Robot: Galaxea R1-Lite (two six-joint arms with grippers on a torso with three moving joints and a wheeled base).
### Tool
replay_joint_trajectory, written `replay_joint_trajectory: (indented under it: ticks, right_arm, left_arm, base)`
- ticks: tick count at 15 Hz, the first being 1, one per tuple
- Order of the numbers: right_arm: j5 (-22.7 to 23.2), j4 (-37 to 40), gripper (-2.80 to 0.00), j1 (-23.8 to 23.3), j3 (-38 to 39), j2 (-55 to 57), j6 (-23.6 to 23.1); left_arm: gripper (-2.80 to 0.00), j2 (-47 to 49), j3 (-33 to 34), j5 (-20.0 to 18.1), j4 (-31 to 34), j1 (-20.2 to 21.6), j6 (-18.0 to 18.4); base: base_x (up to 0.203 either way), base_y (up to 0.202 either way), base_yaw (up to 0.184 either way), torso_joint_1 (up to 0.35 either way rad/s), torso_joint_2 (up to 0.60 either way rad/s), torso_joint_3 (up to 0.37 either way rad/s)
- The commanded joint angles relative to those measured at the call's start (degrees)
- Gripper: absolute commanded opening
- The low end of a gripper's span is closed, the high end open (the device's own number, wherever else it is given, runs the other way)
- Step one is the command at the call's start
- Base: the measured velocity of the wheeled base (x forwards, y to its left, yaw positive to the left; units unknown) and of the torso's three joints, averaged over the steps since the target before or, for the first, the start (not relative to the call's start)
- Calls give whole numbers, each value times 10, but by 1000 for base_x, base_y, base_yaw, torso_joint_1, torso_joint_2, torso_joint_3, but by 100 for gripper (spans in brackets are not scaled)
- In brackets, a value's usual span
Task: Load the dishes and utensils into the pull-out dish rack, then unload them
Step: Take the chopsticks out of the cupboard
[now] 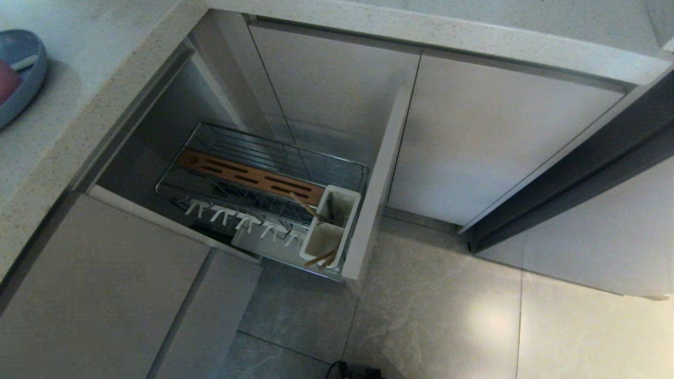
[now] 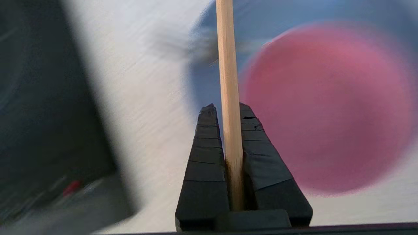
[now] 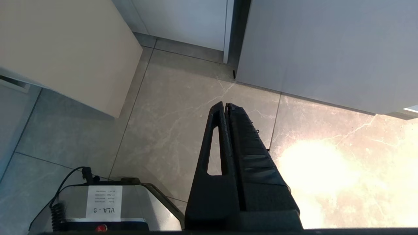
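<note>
My left gripper [image 2: 227,109] is shut on one wooden chopstick [image 2: 228,75], which runs straight out between the black fingers. It hangs over the white countertop [image 2: 147,114], beside the pink bowl [image 2: 326,107] that sits in the blue plate [image 2: 209,85]. In the head view the plate [image 1: 23,79] and bowl [image 1: 6,79] lie at the far left of the counter, and neither arm shows. The pull-out dish rack [image 1: 337,168] stands open below, with other chopsticks [image 1: 322,259] in its white caddy [image 1: 331,226]. My right gripper [image 3: 226,105] hangs shut and empty over the floor.
The rack has a slotted wooden strip [image 1: 247,176], a row of white pegs [image 1: 237,218] and a beige front panel [image 1: 379,179] jutting into the floor space. Closed cabinet doors [image 1: 500,142] stand behind it. My base [image 3: 104,202] is by the right arm.
</note>
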Motion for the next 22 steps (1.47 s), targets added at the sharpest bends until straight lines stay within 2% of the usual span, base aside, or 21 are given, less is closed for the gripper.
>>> replay_joint_trajectory:
  ticks: [1,5,7,10,12,14,22]
  right_arm:
    - [0,0,-280,0,0,0,0]
    - [0,0,-280,0,0,0,0]
    - [0,0,-280,0,0,0,0]
    - [0,0,-280,0,0,0,0]
    - [0,0,-280,0,0,0,0]
    - [0,0,-280,0,0,0,0]
    - [0,0,-280,0,0,0,0]
  left_arm:
    - [-280,-11,13,1,24,33,-3]
    - [-280,-26,49,0,28,63,-7]
    - [-280,-32,73,-10,54,69,-20]
    - [-280,-33,111,-46,60,81,-46]
    - [-280,-32,121,-83,52,86,-62]
    - [-280,-29,128,-104,30,90,-63]
    - [-280,9,133,-235,-4,133,-63]
  base:
    - [0,0,0,0,0,0]
    - [0,0,0,0,0,0]
    - [0,0,0,0,0,0]
    - [0,0,0,0,0,0]
    - [0,0,0,0,0,0]
    - [0,0,0,0,0,0]
    - [0,0,0,0,0,0]
